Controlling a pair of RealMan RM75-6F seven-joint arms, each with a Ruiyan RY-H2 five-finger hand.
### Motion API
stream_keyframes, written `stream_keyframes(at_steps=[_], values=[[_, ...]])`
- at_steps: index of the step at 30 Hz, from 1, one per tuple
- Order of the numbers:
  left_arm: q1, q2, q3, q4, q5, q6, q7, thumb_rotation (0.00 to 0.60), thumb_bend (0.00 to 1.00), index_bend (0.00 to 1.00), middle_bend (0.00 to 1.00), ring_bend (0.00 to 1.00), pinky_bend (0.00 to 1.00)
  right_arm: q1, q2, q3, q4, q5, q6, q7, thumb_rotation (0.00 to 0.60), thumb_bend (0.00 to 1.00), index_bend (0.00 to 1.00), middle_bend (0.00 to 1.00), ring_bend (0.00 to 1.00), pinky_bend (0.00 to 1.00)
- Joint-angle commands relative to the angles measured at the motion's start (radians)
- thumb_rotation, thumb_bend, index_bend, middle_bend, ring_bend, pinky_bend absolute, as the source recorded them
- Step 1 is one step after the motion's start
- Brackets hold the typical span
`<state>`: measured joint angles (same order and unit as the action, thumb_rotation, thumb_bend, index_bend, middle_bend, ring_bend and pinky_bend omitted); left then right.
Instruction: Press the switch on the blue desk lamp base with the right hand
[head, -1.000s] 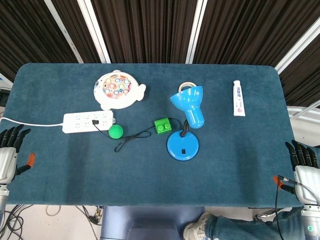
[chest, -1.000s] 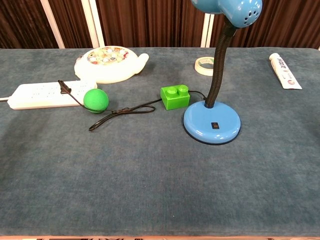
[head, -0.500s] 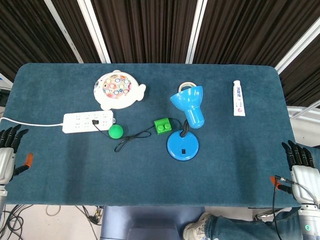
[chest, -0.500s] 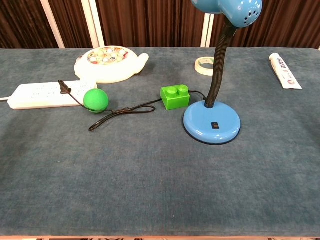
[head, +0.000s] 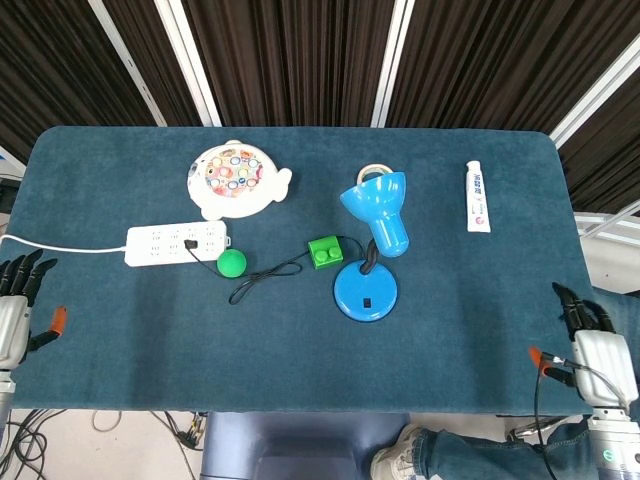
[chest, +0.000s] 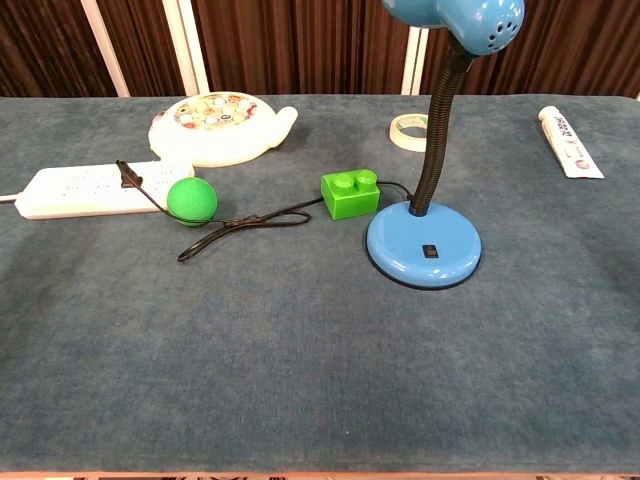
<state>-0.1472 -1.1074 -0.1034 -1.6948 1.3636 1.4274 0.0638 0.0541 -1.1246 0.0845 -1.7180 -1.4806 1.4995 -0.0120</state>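
The blue desk lamp stands mid-table, its round base (head: 365, 291) (chest: 423, 246) carrying a small black switch (head: 367, 302) (chest: 430, 251) on its near side. The shade (head: 376, 200) leans toward the back on a black gooseneck (chest: 437, 130). My right hand (head: 593, 345) hovers off the table's near right corner, fingers apart, holding nothing, far from the base. At the near left edge my left hand (head: 15, 318) also holds nothing, fingers spread. Neither hand appears in the chest view.
A green brick (head: 324, 251) (chest: 349, 193) sits just left of the base, with the lamp's black cord (chest: 240, 225) running to a white power strip (head: 176, 242). A green ball (head: 232, 262), a white fish toy (head: 235, 179), a tape roll (chest: 409, 131) and a toothpaste tube (head: 478, 196) lie around.
My right hand has drifted slightly left and down toward the near right table corner. The left hand has stayed still. Nothing on the table has moved.
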Motion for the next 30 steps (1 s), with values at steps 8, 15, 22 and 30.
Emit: stream_keyframes(at_steps=[8, 15, 22, 30], values=[[-0.001, 0.003, -0.007, -0.005, -0.015, -0.005, -0.005, 0.6, 0.44, 0.14, 0.03, 0.0, 0.0, 0.144, 0.046, 0.016, -0.11, 0.092, -0.273, -0.069, 0.6, 0.4, 0.04, 0.62, 0.73, 0.48], [-0.001, 0.003, -0.006, -0.008, -0.02, -0.01, -0.003, 0.6, 0.44, 0.14, 0.03, 0.0, 0.0, 0.275, -0.017, 0.06, -0.186, 0.24, -0.424, -0.26, 0.6, 0.44, 0.02, 0.73, 0.81, 0.57], [-0.002, 0.003, -0.009, -0.008, -0.032, -0.016, -0.002, 0.6, 0.44, 0.14, 0.03, 0.0, 0.0, 0.369, -0.156, 0.079, -0.166, 0.396, -0.458, -0.437, 0.6, 0.63, 0.02, 0.8, 0.85, 0.65], [-0.005, 0.003, -0.008, -0.008, -0.027, -0.019, -0.004, 0.6, 0.44, 0.14, 0.03, 0.0, 0.0, 0.446, -0.263, 0.081, -0.133, 0.515, -0.483, -0.536, 0.6, 0.74, 0.02, 0.82, 0.86, 0.73]])
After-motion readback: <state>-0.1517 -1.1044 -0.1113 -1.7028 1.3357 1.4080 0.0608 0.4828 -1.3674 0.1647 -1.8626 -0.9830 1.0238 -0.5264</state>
